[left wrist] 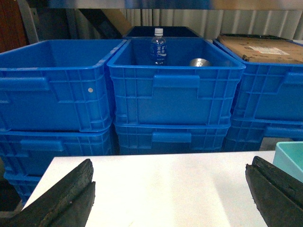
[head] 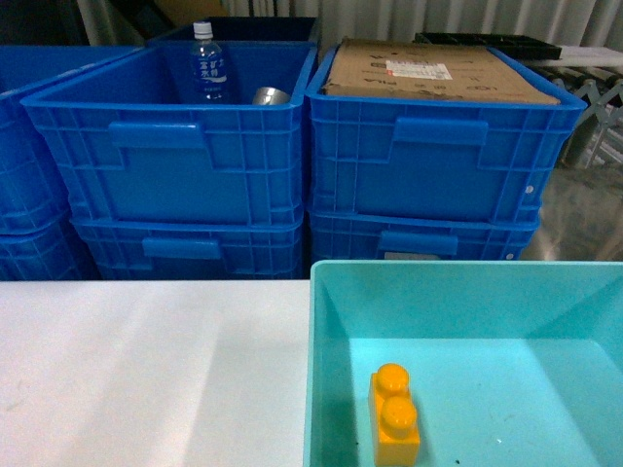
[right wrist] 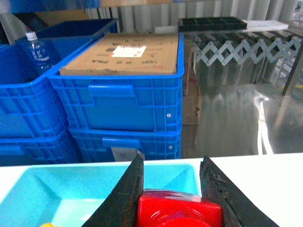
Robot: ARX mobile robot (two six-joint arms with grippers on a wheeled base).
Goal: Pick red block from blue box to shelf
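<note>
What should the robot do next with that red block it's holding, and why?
Probably carry it up and away toward the shelf, which none of these views clearly shows. The right hand is already shut on the red block, held above the blue box, where only the yellow brick remains.

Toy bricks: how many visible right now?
2. Red block clamped in the right end effector above the blue box; yellow brick on the box floor.
</note>
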